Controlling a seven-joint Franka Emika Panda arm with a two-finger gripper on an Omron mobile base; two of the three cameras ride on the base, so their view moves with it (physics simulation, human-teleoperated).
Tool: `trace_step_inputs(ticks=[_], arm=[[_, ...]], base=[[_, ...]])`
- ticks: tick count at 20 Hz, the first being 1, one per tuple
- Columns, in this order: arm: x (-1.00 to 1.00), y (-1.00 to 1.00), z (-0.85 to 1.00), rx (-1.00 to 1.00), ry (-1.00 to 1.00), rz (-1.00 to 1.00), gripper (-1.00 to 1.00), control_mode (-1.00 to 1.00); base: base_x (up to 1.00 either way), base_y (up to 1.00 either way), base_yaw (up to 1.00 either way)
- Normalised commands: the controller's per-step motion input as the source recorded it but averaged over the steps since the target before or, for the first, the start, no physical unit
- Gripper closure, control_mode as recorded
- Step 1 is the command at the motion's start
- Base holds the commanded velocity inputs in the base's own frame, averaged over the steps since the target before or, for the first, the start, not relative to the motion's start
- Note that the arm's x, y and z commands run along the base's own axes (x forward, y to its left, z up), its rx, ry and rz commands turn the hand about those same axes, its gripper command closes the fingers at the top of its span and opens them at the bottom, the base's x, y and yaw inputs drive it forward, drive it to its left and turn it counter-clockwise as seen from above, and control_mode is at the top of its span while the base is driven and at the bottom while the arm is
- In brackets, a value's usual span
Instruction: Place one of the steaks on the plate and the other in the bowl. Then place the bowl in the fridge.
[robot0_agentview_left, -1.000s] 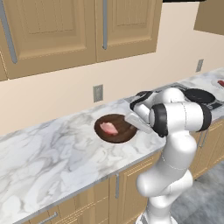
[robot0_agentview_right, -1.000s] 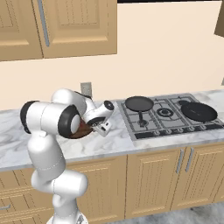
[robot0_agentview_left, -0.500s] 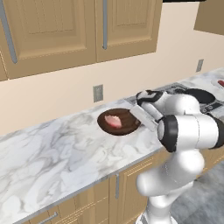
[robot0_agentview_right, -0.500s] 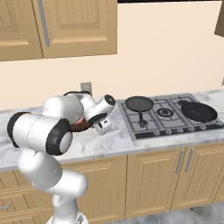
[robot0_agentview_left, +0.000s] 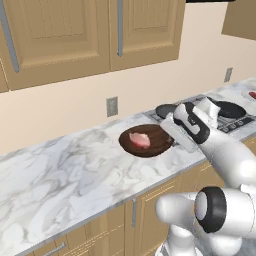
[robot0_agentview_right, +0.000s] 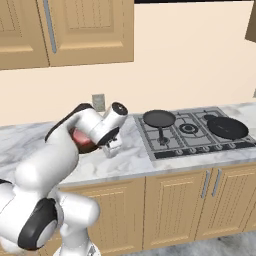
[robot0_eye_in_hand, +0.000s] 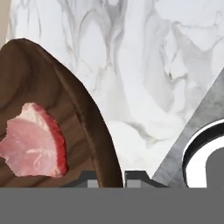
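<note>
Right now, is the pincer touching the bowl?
Touching. In the hand view the pincer is shut on the rim of the bowl, a fingertip on each side; the steak lies inside.

A white-and-grey marbled tabletop (robot0_agentview_left: 65, 175) crosses the left base frame from lower left to centre right. The dark brown bowl (robot0_agentview_left: 150, 141) is held just above it at mid-frame, with the grey hob (robot0_agentview_right: 195, 134) set into it further right

The arm reaches forward and low from its base, elbow bent, wrist tipped down. The claw (robot0_eye_in_hand: 110, 178) is pinched tight on the bowl (robot0_eye_in_hand: 94, 131) rim, one fingertip (robot0_eye_in_hand: 87, 179) each side, apparently just above the desk (robot0_agentview_left: 60, 170).
</note>
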Motion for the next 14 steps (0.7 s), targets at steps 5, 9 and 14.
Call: trace_step_inputs(ticks=[5, 9, 14], arm=[[-0.88, -0.28, 0.19, -0.05, -0.12, -0.08, 1.00, -1.00], [-0.66, -0.19, 0.14, 0.17, -0.43, -0.07, 1.00, -1.00], [-0.17, -0.18, 0.16, 0.08, -0.10, -0.03, 1.00, -1.00]], base=[[0.00, 0.00, 0.00], [0.00, 0.00, 0.00], [0.00, 0.00, 0.00]])
